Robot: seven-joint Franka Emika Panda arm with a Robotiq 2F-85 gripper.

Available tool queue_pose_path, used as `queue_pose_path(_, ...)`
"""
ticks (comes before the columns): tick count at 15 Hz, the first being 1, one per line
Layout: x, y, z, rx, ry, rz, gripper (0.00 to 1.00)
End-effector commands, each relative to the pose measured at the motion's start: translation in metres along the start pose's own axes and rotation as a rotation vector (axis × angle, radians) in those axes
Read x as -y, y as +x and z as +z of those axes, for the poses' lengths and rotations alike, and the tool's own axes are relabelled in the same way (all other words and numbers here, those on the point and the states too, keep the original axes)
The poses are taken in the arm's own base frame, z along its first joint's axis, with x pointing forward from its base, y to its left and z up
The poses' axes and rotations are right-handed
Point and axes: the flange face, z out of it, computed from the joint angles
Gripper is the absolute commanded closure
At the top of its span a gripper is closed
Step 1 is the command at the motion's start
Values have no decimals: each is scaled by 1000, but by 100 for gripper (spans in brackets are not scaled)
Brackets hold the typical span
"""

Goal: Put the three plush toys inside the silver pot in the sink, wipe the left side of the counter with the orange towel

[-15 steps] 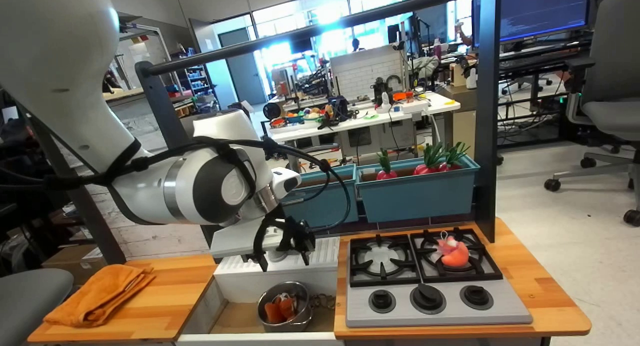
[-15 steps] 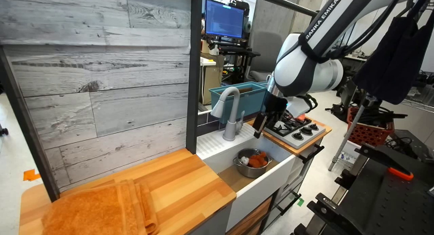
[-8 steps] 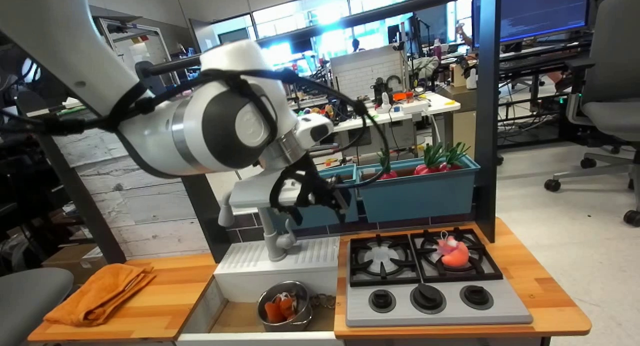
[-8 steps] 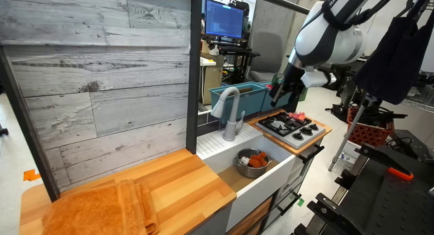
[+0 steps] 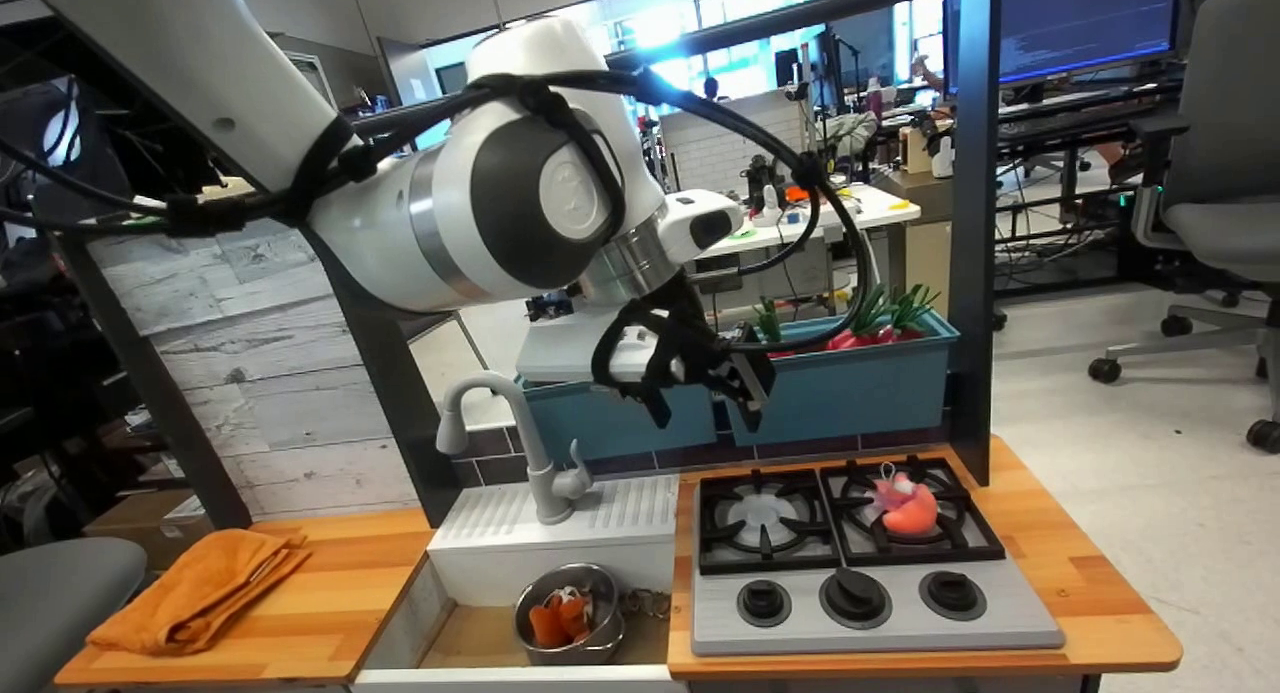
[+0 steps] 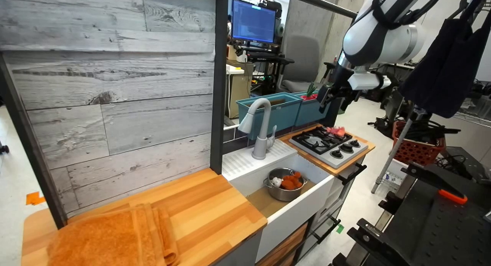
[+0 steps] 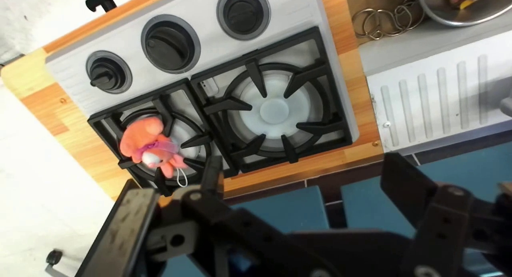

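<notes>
Pincer [image 7: 303, 169] aloft, jaws parted wide; in the wrist view the teal planters [image 5: 850, 398] show through the gap. In an exterior view it hangs in front of those planters, higher than the stove [image 5: 880, 641] and apart from it. White arm [image 5: 370, 243] extends from the upper left there, black cables [image 5: 808, 170] looped along it.

Coral plush toy [image 7: 138, 137] lies on the black grate [image 7: 196, 141] farther from the sink [image 6: 299, 212]. Some purple about its middle, a white patch near that. Pincer well apart from it in both exterior views.

Silver pot [image 6: 282, 195] upright on the floor of the sink. Orange plush [image 6: 290, 181] heaped inside, white showing at one side of the heap — where one toy ends and the next begins, cannot tell. Wrist view catches just an edge of the pot, pinkish and yellow bits within. Metal rings [image 5: 645, 603] just beside the pot on the stove side; whether they touch it, cannot tell.

Orange towel [image 5: 200, 593] folded, flat on the worktop [image 5: 350, 573] — the part across the sink from the stove. A stretch of wood separates towel from sink in both exterior views.

Grey faucet [image 6: 263, 135] arches up at the back of the sink, spout turned to the towel side. Three black knobs [image 5: 857, 598] along the stove's front. Behind the stove, red radishes [image 5: 900, 333] with green leaves stand in a planter, cables partly across them.
</notes>
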Motion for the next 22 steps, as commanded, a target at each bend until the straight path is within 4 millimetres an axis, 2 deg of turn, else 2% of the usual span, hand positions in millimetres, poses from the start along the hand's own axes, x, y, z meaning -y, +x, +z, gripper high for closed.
queue_pose_path(1,-28,25,9,-5,-34,84,0)
queue_pose_path(3,-57,39,20,-2,-63,166,0)
queue_pose_path(6,-87,56,42,22,-90,248,0)
queue_pose_path(13,-102,62,107,144,-99,395,0)
queue_pose_path(17,-122,65,125,170,-147,457,0)
queue_pose_path(22,-150,68,141,111,-207,506,0)
